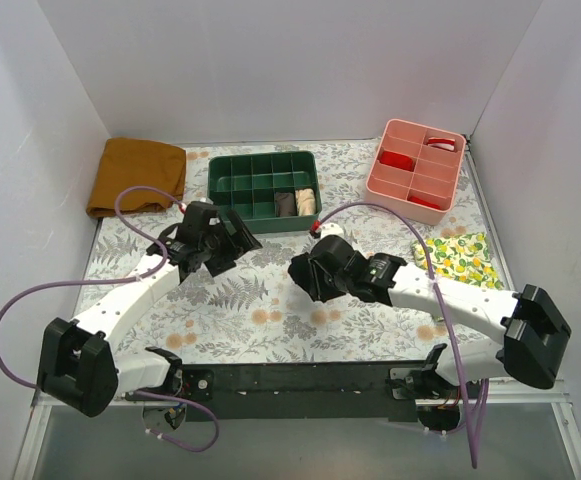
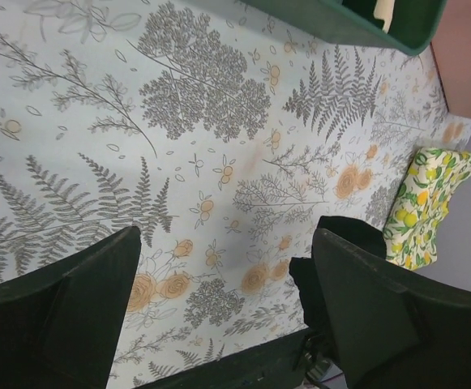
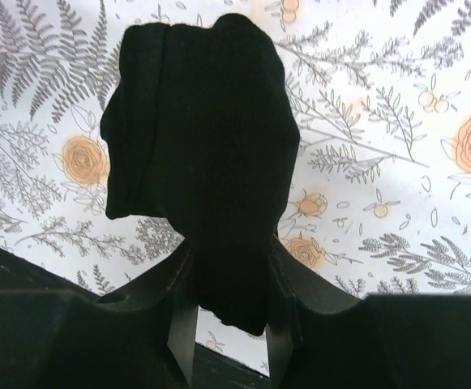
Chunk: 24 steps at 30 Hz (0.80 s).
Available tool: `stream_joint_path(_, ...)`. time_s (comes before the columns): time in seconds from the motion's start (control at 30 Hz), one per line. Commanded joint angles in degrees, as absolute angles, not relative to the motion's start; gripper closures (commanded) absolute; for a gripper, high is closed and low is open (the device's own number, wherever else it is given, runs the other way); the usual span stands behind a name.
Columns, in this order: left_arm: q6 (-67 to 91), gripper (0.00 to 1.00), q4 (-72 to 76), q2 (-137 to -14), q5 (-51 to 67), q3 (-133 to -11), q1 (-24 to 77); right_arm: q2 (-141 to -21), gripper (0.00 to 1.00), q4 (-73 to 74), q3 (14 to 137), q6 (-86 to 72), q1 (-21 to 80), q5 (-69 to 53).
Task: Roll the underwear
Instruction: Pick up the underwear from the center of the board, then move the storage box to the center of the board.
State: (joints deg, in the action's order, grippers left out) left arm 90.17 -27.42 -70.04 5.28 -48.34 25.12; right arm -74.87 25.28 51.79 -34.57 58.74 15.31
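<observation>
Underwear (image 3: 199,146), rolled: pinched by right gripper (image 3: 229,320). Left gripper (image 2: 227,312) wide apart, empty. Advice: keep the pinch firm; green organiser (image 1: 260,157) at eleven o'clock.

Black underwear (image 3: 203,154), bunched into a soft roll, lower end pinched in right tool (image 3: 229,292)

1. Bright, even, diffuse light fills all three views.
2. Only soft, faint shadows fall on the desk (image 1: 270,300).
3. Wrist views: near jaws slightly blurred; underwear (image 3: 203,162) reads as detailless black.
</observation>
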Motion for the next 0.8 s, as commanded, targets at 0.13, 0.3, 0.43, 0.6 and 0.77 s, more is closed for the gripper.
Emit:
stream_joint_path(0.13,83.86,0.11,-30.68,-67.67,6.76,-51.15,13.82,-87.07,0.99,24.61,69.59,-30.41,55.81,17.32)
stream_joint_path(0.3,81.92,0.05,-30.32,-68.64,11.15,-53.17,10.28,-96.14,0.99,25.48,83.11,-29.01,52.65,17.05)
stream_joint_path(0.43,81.74,0.02,-29.27,-67.59,13.17,-53.26,10.02,-107.36,0.99,28.91,96.12,-28.04,50.72,17.84)
stream_joint_path(0.6,82.44,0.02,-28.92,-67.06,16.08,-52.73,9.93,-118.37,0.99,30.50,109.93,-27.95,49.40,20.30)
stream_joint_path(0.77,81.65,0.02,-30.06,-66.01,15.56,-53.26,9.84,-127.96,0.99,30.59,122.60,-30.32,48.43,22.15)
